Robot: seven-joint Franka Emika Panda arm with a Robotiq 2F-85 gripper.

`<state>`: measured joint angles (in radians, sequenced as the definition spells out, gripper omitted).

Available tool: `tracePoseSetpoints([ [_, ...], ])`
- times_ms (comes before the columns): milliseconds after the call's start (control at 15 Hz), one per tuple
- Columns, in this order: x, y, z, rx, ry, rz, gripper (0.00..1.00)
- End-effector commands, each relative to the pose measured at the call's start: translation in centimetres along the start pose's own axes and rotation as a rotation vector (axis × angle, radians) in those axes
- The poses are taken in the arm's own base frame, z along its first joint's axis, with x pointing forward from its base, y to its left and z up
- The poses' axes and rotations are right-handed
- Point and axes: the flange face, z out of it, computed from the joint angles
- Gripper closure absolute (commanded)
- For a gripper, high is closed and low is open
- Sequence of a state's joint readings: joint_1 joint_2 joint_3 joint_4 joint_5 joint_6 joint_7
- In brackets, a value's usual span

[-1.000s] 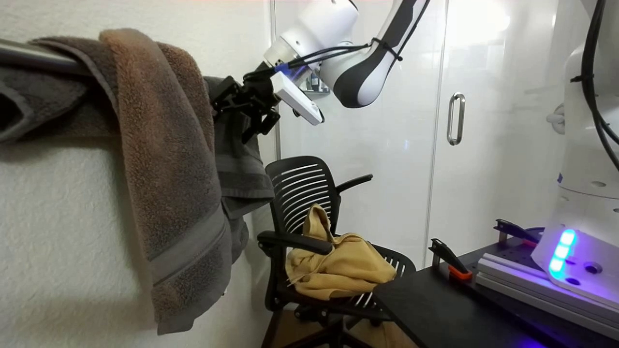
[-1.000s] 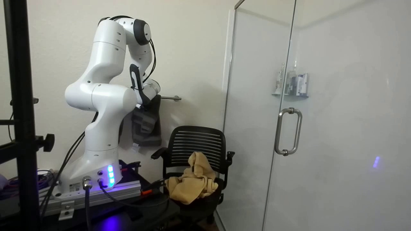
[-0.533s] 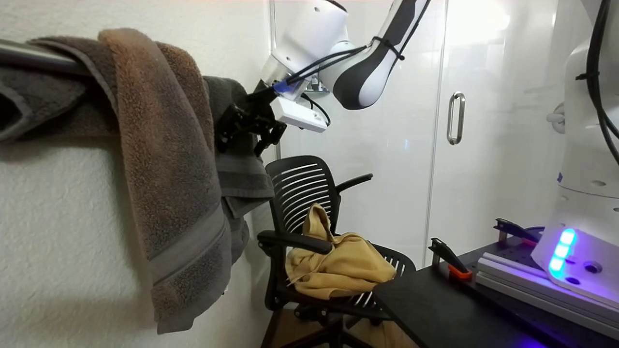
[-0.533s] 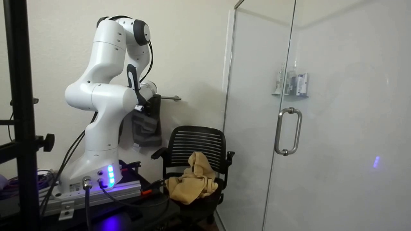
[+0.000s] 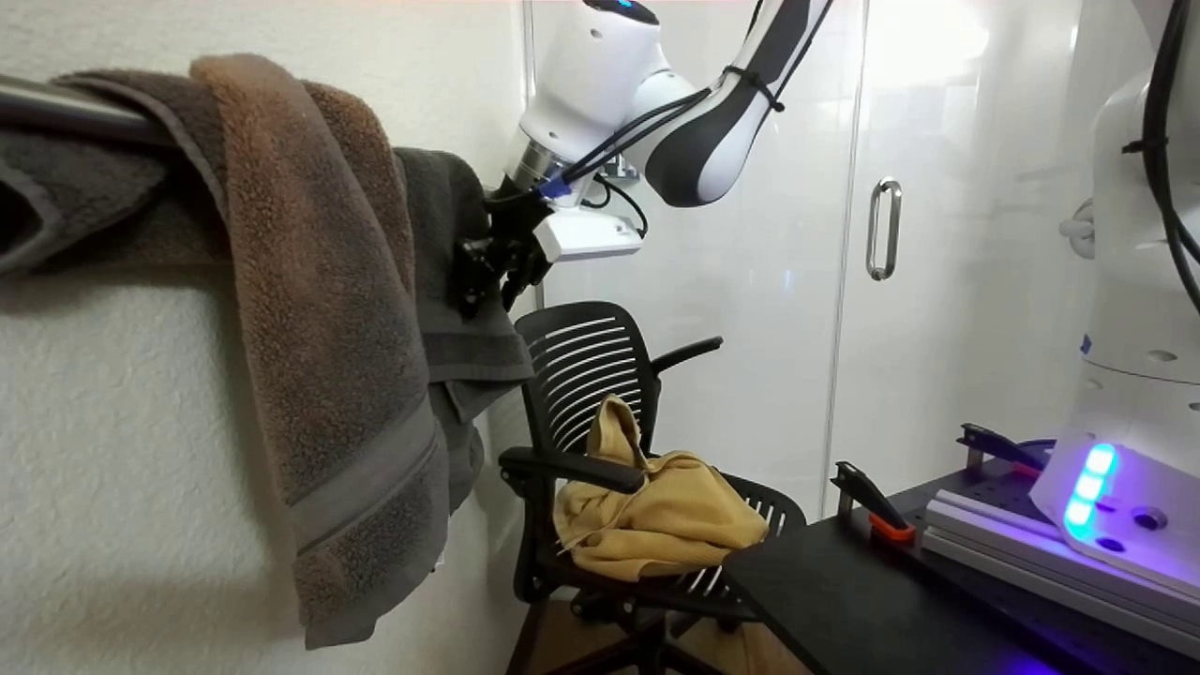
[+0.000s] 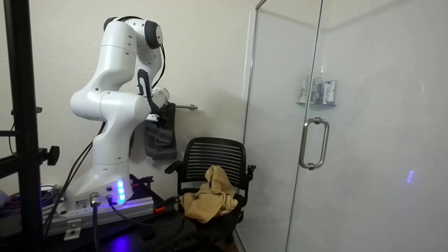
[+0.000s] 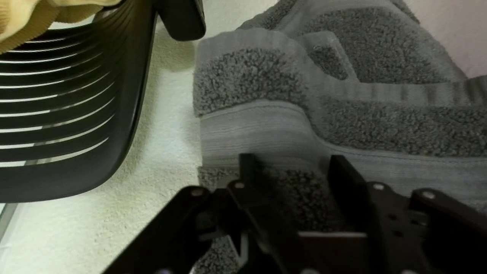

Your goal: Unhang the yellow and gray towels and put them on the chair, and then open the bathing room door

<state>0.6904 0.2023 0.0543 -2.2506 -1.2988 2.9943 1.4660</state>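
A household-style bathroom; in an exterior view, a glass shower door with a tubular metal pull handle stands at three o'clock; behind it, at two o'clock, bottles sit on a small shelf; in both exterior views a metal towel bar runs along the textured wall at ten o'clock; from it hang a brown terry towel and a dark gray towel.

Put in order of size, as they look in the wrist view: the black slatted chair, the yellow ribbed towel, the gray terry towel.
Gray terry towel
Black slatted chair
Yellow ribbed towel
All three run past the picture's edge.
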Motion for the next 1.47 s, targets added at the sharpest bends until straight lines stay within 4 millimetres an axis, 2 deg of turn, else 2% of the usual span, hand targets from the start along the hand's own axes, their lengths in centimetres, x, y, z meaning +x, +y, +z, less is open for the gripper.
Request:
tracePoseSetpoints([
  [0, 0.2, 0.0, -1.1, -0.062, 0.033, -0.072, 0.76],
  [200, 0.1, -0.4, -2.0, -0.086, 0.052, -0.095, 0.96],
  [267, 0.3, -0.5, -2.5, -0.094, 0.063, -0.097, 0.99],
  [533, 2.0, -0.5, -6.4, -0.156, 0.142, -0.104, 0.98],
  [800, 6.7, 0.2, -13.2, -0.159, 0.330, -0.112, 0.98],
  [1000, 9.9, 2.5, -19.1, -0.248, 0.459, -0.114, 0.98],
  [1133, 10.7, 4.3, -23.8, -0.328, 0.540, -0.088, 0.98],
  [1200, 11.6, 5.6, -25.0, -0.364, 0.577, -0.068, 0.98],
  [1400, 11.7, 9.3, -30.5, -0.473, 0.694, -0.005, 0.98],
])
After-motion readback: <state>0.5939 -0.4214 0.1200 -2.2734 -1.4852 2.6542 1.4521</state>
